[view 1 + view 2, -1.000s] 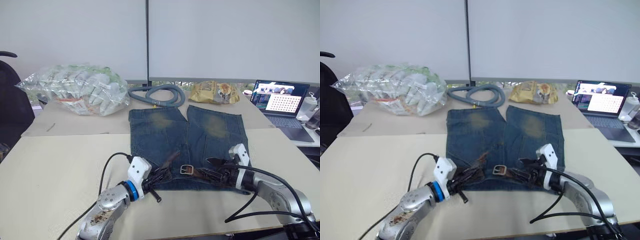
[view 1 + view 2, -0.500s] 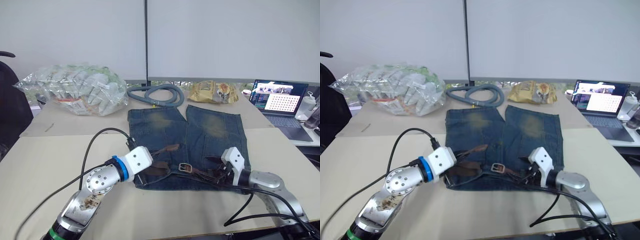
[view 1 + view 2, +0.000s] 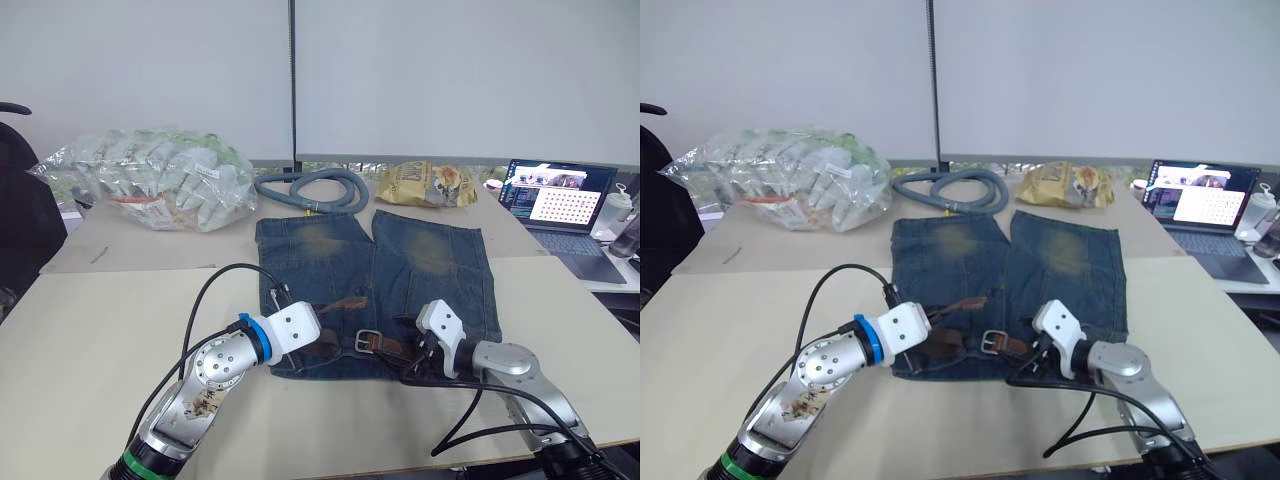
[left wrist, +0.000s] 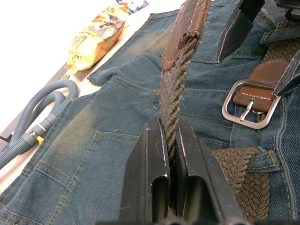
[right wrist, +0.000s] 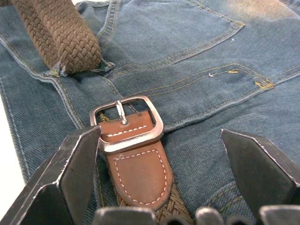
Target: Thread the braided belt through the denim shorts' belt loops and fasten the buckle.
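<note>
The denim shorts (image 3: 420, 260) lie flat on the table, waistband toward me. The braided belt (image 4: 169, 98) runs along that waistband and passes under one of the belt loops (image 4: 257, 161). My left gripper (image 4: 171, 126) is shut on the braided part, and the belt's brown leather tip (image 3: 345, 300) rises free beyond its fingers. The silvery buckle (image 5: 126, 124) rests flat on the denim at mid-waist. My right gripper (image 5: 159, 136) is open just above the buckle, one finger on each side, touching nothing.
Behind the shorts are a grey corrugated hose (image 3: 315, 188) and a yellow snack bag (image 3: 430, 185). A large clear bag of packets (image 3: 160, 175) sits back left, an open laptop (image 3: 555, 195) back right. Black cables trail from both wrists over the near table.
My left gripper has risen from the near edge of the waistband and moved toward the buckle, lifting the belt's tip. The right gripper has slid left to the buckle.
</note>
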{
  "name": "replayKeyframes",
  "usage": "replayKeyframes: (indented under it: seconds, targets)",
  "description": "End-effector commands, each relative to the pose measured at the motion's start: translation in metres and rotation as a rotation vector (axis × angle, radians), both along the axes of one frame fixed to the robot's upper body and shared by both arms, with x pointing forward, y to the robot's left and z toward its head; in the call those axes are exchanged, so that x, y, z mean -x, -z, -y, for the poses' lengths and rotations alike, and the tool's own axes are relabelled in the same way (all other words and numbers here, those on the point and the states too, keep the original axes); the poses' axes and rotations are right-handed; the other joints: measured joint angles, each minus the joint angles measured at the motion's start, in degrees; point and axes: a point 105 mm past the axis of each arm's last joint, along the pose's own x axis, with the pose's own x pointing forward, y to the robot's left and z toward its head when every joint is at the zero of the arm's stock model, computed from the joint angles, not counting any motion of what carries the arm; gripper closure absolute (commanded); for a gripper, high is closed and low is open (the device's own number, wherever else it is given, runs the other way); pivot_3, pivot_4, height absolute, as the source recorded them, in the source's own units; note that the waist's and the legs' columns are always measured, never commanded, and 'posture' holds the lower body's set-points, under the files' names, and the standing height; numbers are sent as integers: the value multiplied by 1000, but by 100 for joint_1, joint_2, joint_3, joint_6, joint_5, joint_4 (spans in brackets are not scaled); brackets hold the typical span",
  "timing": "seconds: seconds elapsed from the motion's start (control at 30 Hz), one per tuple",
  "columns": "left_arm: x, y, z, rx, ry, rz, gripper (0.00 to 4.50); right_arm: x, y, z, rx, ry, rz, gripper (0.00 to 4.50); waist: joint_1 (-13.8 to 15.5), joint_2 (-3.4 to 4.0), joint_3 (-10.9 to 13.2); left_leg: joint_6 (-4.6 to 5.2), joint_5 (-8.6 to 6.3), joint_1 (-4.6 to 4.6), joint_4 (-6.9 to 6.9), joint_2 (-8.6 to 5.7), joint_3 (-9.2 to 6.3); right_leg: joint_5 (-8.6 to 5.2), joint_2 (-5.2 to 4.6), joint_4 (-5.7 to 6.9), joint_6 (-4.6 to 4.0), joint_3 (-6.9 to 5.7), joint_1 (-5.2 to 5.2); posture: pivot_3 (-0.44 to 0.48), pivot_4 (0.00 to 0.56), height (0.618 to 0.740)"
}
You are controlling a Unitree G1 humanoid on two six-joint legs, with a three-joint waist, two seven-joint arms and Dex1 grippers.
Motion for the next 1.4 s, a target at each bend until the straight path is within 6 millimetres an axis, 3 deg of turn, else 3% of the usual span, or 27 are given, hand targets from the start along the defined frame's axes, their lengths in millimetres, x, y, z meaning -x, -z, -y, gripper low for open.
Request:
replayKeyframes:
  seconds: [0.03,0.2,0.47,0.57,0.93,1.23,1.4]
  targets:
    - [0,-7,-4,8,-16,27,4500,4,3,6,18,6,-34,33,3,0,0,0,0,0,1,0,0,0,0,0,0,0,0,0,150,740]
    - [-4,-6,-6,9,-31,19,4500,10,1,5,12,-18,-53,33,5,0,0,0,-1,0,1,1,-1,0,0,0,0,0,0,0,150,740]
    - [-4,-2,-4,9,-21,8,4500,-1,0,18,34,58,-26,33,2,0,0,2,0,0,1,1,-1,0,0,0,0,0,-1,0,150,740]
    - [-5,0,-3,6,-20,3,4500,-3,-3,17,17,73,-13,791,1,0,0,1,0,0,1,2,-2,0,-1,1,0,0,-1,0,150,740]
    - [-18,23,-5,-54,-77,-82,4500,5,-13,7,-124,109,-4,4466,5,0,0,4,1,0,1,0,-1,1,0,2,0,0,0,0,150,740]
    - [-17,39,23,-50,-16,-221,4500,3,-24,-7,-223,139,34,4467,-10,0,0,13,7,0,1,1,-1,1,1,5,0,1,-2,0,150,740]
    - [-16,50,21,-49,-45,-303,4500,0,-33,-18,-298,162,56,4467,-64,1,-1,28,17,0,-1,4,-1,0,4,7,-1,1,-5,0,150,740]
